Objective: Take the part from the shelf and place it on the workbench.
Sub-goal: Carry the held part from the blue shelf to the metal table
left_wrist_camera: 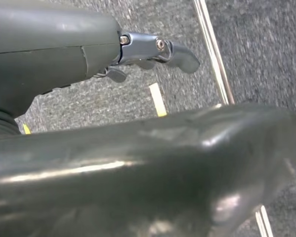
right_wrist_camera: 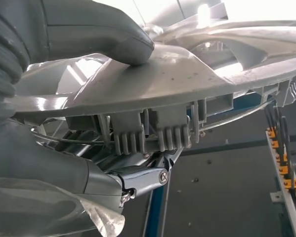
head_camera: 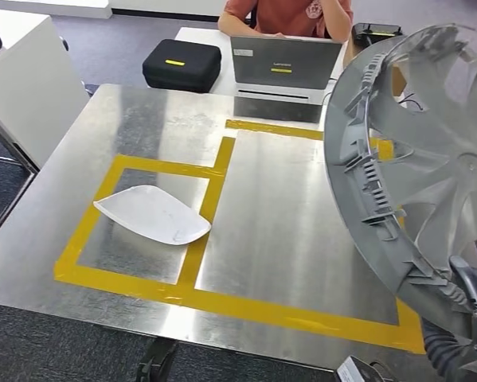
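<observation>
**Inspector A:** One part under observation: a grey wheel cover (head_camera: 416, 167), held up on edge at the right side of the head view, above the right end of the counter (head_camera: 271, 215) and tilted, its clip-lined rim facing the camera. It is not resting on the counter.

**Inspector B:** Confirmed. State of the right hand (head_camera: 470, 318)?

**Inspector A:** It grips the lower rim of the wheel cover. In the right wrist view the thick grey thumb (right_wrist_camera: 101, 34) presses on the smooth face of the wheel cover (right_wrist_camera: 168, 74), and darker fingers (right_wrist_camera: 142, 177) close in under the ribbed clips on the other side. The rim is pinched between them.

**Inspector B:** And the left hand (left_wrist_camera: 146, 49)?

**Inspector A:** It holds nothing. In the left wrist view its fingers are extended and lie close together over grey carpet (left_wrist_camera: 258, 54), near a metal leg (left_wrist_camera: 213, 54).

**Inspector B:** Surface condition?

**Inspector A:** Brushed metal counter marked with yellow tape (head_camera: 205, 171) into two boxes. A white curved panel (head_camera: 154, 213) lies in the left box, its tip over the tape dividing the boxes. The wheel cover is well apart from it.

**Inspector B:** Surroundings?

**Inspector A:** Beyond the counter, a laptop (head_camera: 286, 64) and a black case (head_camera: 181, 64) on a white table, with a person (head_camera: 283, 16) in an orange top seated behind the laptop.
</observation>
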`<move>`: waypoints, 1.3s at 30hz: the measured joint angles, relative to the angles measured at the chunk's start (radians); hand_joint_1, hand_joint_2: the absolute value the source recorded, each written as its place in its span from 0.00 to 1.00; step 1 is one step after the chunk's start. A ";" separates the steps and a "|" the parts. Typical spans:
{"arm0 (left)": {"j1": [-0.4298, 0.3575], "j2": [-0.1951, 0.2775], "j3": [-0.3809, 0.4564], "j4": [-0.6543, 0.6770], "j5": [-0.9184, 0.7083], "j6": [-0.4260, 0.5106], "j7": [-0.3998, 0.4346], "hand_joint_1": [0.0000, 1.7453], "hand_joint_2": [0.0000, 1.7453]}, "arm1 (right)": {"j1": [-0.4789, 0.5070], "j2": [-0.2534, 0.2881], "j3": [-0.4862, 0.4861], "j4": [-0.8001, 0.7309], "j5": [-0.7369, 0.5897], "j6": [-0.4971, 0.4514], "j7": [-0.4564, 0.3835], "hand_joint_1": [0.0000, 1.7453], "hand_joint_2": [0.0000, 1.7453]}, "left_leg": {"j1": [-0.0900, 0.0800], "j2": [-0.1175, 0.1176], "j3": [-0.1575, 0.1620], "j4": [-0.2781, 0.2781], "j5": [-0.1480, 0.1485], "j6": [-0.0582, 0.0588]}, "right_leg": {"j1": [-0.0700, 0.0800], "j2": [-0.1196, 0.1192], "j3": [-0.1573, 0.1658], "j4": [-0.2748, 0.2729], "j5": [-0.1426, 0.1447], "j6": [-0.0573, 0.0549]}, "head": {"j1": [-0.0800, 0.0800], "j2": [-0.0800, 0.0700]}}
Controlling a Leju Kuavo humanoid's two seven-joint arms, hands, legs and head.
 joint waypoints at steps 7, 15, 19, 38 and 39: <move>0.005 0.004 0.000 0.003 -0.013 0.004 0.173 0.00 0.00 | -0.008 0.002 -0.001 0.000 0.000 0.001 -0.035 1.00 1.00 | -0.009 0.008 0.002 0.000 0.003 -0.005 | -0.002 -0.026 0.005 -0.014 0.011 -0.005 | 0.005 0.000; 0.010 0.012 0.000 0.006 -0.013 0.003 0.201 0.00 0.00 | -0.011 0.002 -0.003 0.001 0.000 0.001 -0.037 1.00 1.00 | -0.011 0.008 0.000 0.000 0.004 -0.003 | -0.004 -0.028 0.004 -0.015 0.013 0.000 | 0.004 0.000; 0.013 0.017 0.003 0.009 -0.004 -0.010 0.320 0.00 0.00 | -0.023 0.002 -0.005 0.008 0.000 0.001 -0.037 1.00 1.00 | -0.010 0.008 0.000 0.000 0.004 -0.003 | -0.004 -0.028 0.003 -0.014 0.012 0.000 | 0.004 0.000; 0.036 0.034 0.025 0.011 -0.024 0.021 0.431 0.00 0.00 | -0.076 -0.006 0.059 0.125 -0.001 0.001 0.121 1.00 1.00 | -0.006 0.008 -0.001 0.000 0.005 -0.006 | 0.000 -0.028 0.000 -0.010 0.012 -0.001 | 0.004 0.000; 0.036 0.034 0.027 0.011 -0.028 0.021 0.431 0.00 0.00 | -0.077 -0.008 0.068 0.143 -0.003 0.001 0.136 1.00 1.00 | -0.006 0.008 -0.001 0.000 0.005 -0.006 | 0.000 -0.028 0.000 -0.010 0.012 -0.001 | 0.004 0.000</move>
